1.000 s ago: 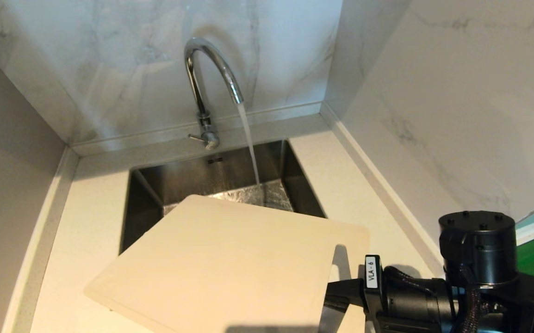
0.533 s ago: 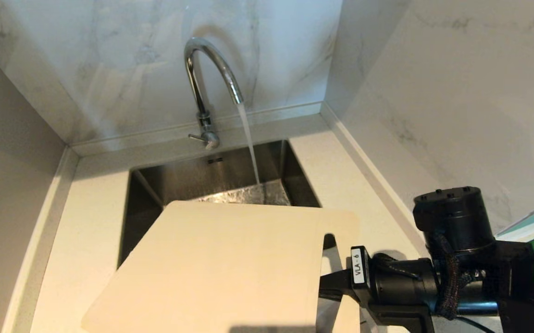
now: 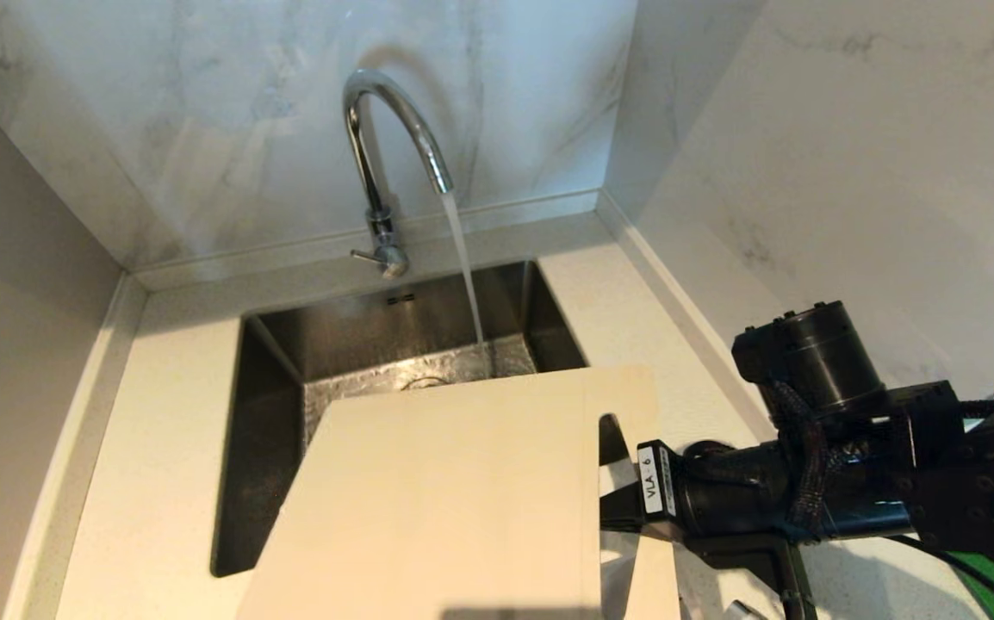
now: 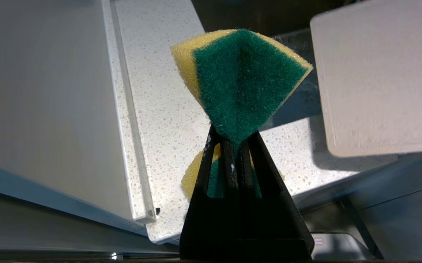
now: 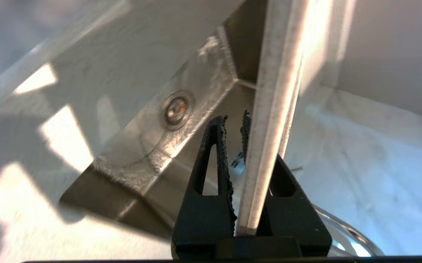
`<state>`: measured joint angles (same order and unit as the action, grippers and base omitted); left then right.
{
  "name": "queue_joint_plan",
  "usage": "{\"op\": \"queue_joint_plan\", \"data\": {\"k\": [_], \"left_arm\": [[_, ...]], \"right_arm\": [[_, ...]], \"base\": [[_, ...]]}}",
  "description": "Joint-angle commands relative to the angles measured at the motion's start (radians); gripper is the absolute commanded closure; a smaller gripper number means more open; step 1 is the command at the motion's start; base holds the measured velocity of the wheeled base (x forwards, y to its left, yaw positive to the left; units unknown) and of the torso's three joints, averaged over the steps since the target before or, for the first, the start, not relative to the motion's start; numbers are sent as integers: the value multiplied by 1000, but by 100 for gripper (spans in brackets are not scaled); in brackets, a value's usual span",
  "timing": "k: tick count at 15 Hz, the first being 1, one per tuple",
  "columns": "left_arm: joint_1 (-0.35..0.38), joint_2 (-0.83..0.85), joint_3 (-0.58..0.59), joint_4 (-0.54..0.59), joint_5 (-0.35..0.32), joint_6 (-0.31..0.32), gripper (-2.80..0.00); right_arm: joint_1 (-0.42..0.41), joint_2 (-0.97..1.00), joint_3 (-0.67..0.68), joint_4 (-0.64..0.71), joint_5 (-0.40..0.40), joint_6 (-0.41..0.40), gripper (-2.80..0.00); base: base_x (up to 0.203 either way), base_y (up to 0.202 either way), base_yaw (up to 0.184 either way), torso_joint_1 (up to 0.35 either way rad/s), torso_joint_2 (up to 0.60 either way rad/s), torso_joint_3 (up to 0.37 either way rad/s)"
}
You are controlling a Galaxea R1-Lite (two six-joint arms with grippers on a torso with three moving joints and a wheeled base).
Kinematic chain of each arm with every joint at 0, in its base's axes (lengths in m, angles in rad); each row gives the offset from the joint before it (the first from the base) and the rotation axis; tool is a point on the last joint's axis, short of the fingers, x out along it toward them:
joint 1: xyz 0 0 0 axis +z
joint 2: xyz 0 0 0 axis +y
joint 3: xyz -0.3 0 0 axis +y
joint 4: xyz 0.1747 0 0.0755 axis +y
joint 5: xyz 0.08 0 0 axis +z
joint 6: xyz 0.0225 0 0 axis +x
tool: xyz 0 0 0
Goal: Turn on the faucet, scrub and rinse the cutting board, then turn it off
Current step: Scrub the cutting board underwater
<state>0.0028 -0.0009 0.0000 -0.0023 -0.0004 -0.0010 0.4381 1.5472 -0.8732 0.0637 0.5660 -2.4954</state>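
The sink (image 3: 273, 344), a dark steel basin set into the pale counter (image 3: 161, 413), fills the middle of the head view, and the faucet (image 3: 381, 155) stands at its far edge with water running from the spout into the basin's far right part.

The cutting board (image 3: 454, 499) hangs over the near half of the basin, tipped so that its broad pale face looks up and toward the robot. Its long axis appears to run left to right, with the far edge highest and just short of the stream. The handle slot (image 3: 609, 439) lies along its right edge, beside the grip.

It looks thin, stiff and light; once wet its smooth face will probably turn slippery, so an edge pinch near the slot seems the sensible hold, though scrubbing pressure could lever it about that single grip.

The right gripper (image 5: 243, 157) is clamped across the board's right edge, one finger on each face. The left gripper (image 4: 234, 140), out of the head view, is closed on a green and yellow sponge (image 4: 240, 80), off to the board's left over the counter.
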Motion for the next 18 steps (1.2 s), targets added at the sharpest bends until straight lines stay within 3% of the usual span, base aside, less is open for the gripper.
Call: {"op": "queue_joint_plan", "data": {"k": [1,5,8,12,16,18], "left_arm": [[0,-1,0,-1,0,-1,0],[0,-1,0,-1,0,-1,0],[0,-1,0,-1,0,-1,0],[0,-1,0,-1,0,-1,0],[0,-1,0,-1,0,-1,0],[0,-1,0,-1,0,-1,0]], "right_arm": [[-1,13,-22,4,-6,-46,0],[-1,-1,-45,42,-86,-100,0],[-15,1,-54,39,-99,-140,0],[-108,15,-118,40,-97,-185,0],[-108,44,-143,39,-89,-185,0],[-109,94,-190,40,-48,-184,0]], "base": [[0,0,0,0,0,0],[0,0,0,0,0,0],[0,0,0,0,0,0],[0,0,0,0,0,0],[0,0,0,0,0,0],[0,0,0,0,0,0]]}}
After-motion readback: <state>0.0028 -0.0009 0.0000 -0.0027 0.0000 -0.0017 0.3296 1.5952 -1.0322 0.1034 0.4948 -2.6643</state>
